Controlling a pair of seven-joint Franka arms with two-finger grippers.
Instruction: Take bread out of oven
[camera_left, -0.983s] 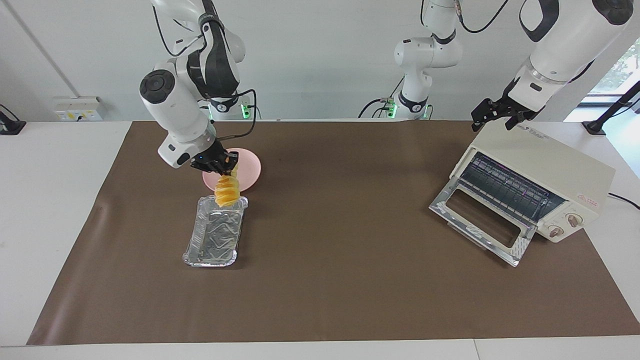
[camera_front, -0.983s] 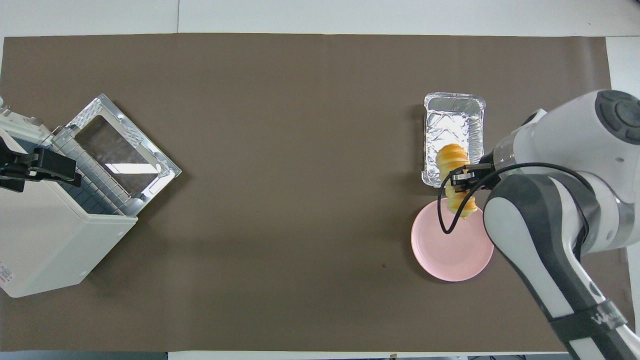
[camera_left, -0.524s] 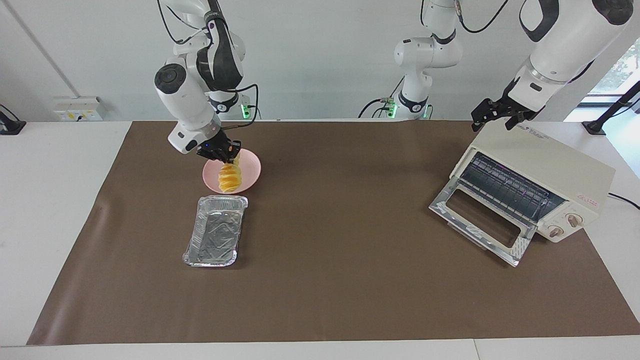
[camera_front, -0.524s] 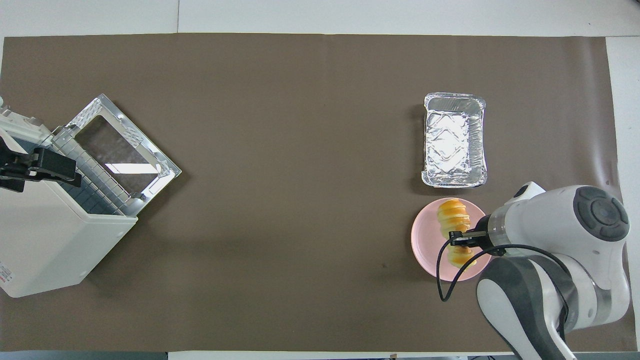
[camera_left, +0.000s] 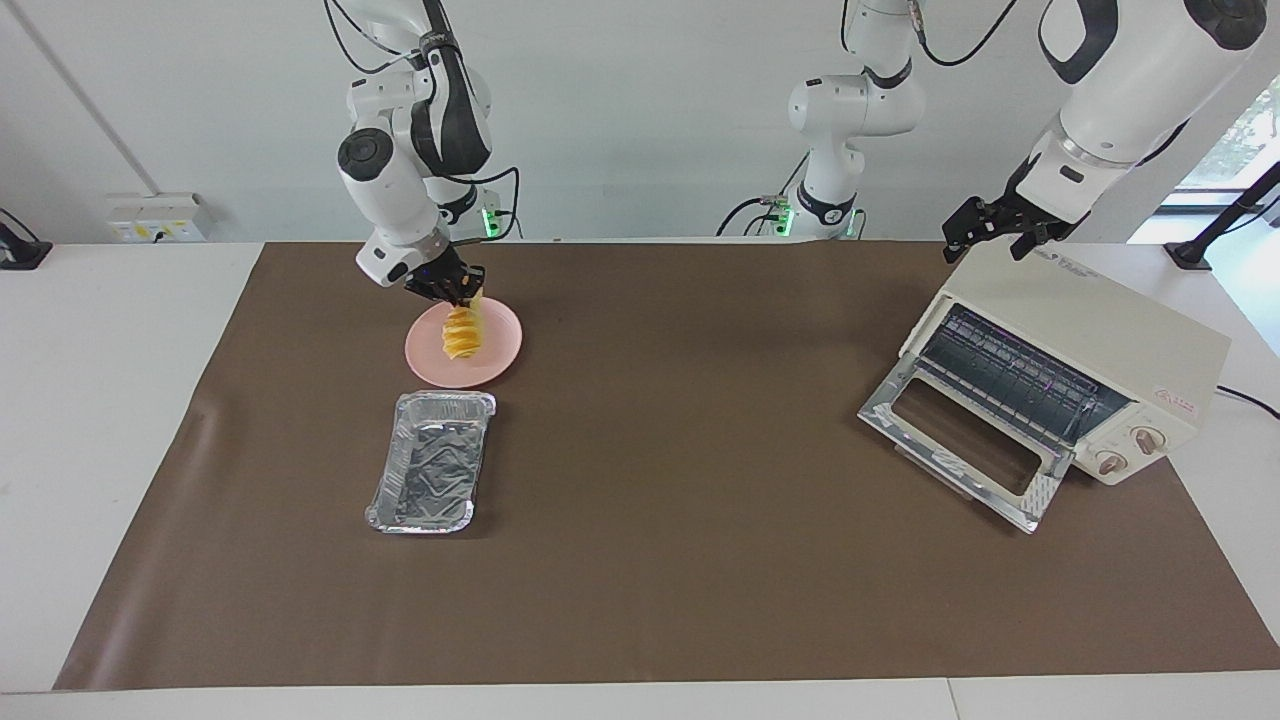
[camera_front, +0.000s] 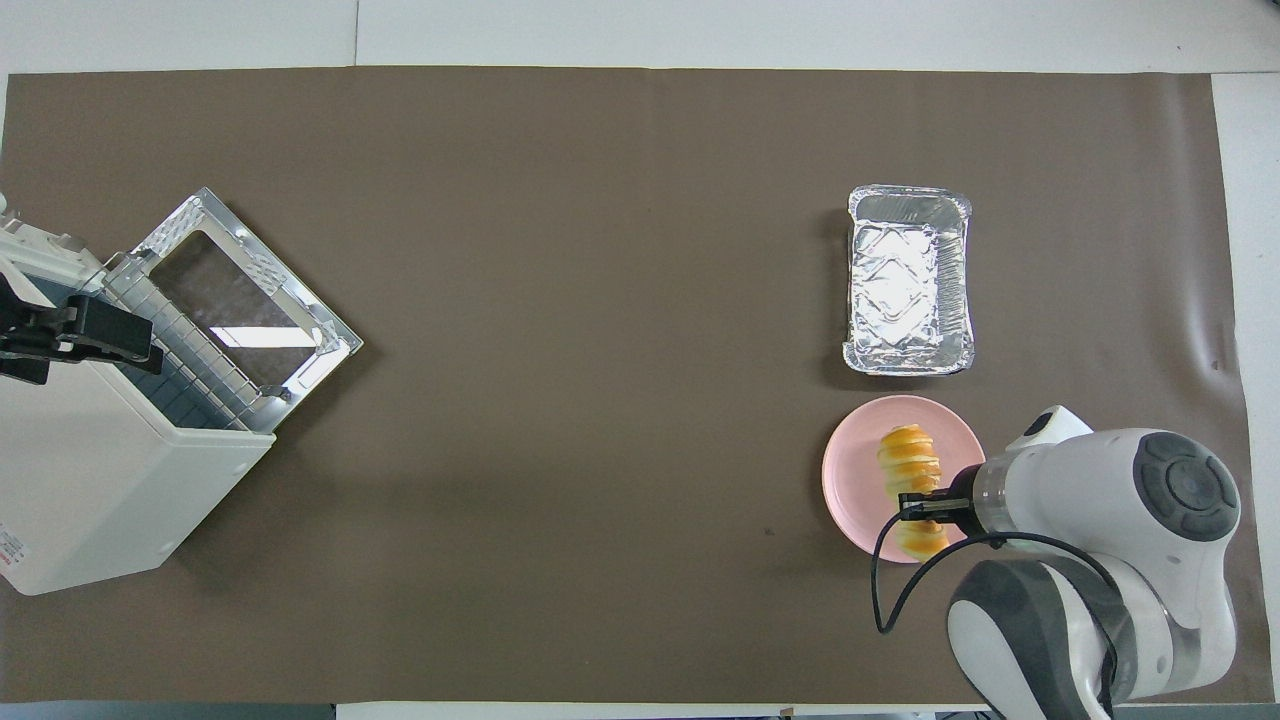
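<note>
The bread, a golden ridged loaf, hangs tilted from my right gripper, which is shut on its upper end. Its lower end is down on or just above the pink plate; I cannot tell if it touches. In the overhead view the bread lies over the plate with the right gripper on the end nearer the robots. The cream oven stands at the left arm's end with its glass door folded down and its rack bare. My left gripper waits open over the oven's top.
An empty silver foil tray lies on the brown mat just farther from the robots than the plate; it also shows in the overhead view. The oven and its open door take up the left arm's end.
My right gripper has carried the bread from over the foil tray toward the robots and lowered it over the pink plate. The left arm has not moved.
</note>
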